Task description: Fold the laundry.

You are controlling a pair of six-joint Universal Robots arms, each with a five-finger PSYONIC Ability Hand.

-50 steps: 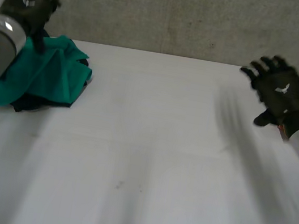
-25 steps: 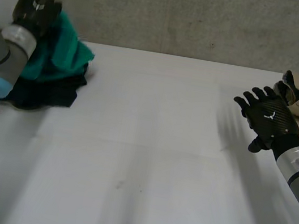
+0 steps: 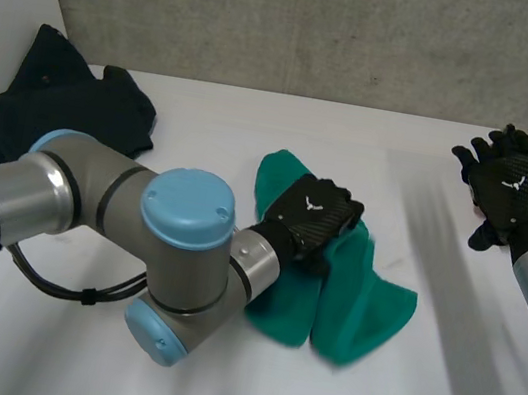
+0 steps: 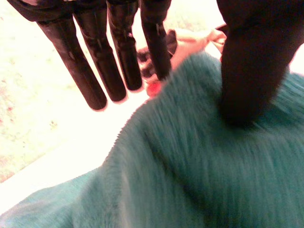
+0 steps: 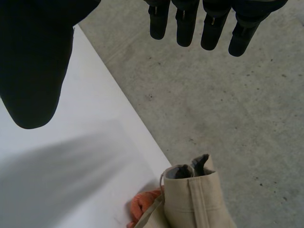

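White table (image 3: 254, 135) is backed by a grey wall (image 3: 323, 25) — mid-table the green cloth (image 3: 367, 306) is heaped, its long axis slanted across the table. The left hand (image 3: 314, 216) is laid on it, fingers (image 4: 95, 71) straight, thumb pressed down; the right hand (image 3: 514, 189) is held spread and empty, well apart. Corners cannot be made out.

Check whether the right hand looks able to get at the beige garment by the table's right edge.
Probably yes: the right hand hovers open just beside the beige garment, with nothing lying between them. The left hand rests on the green cloth, well out of the way.
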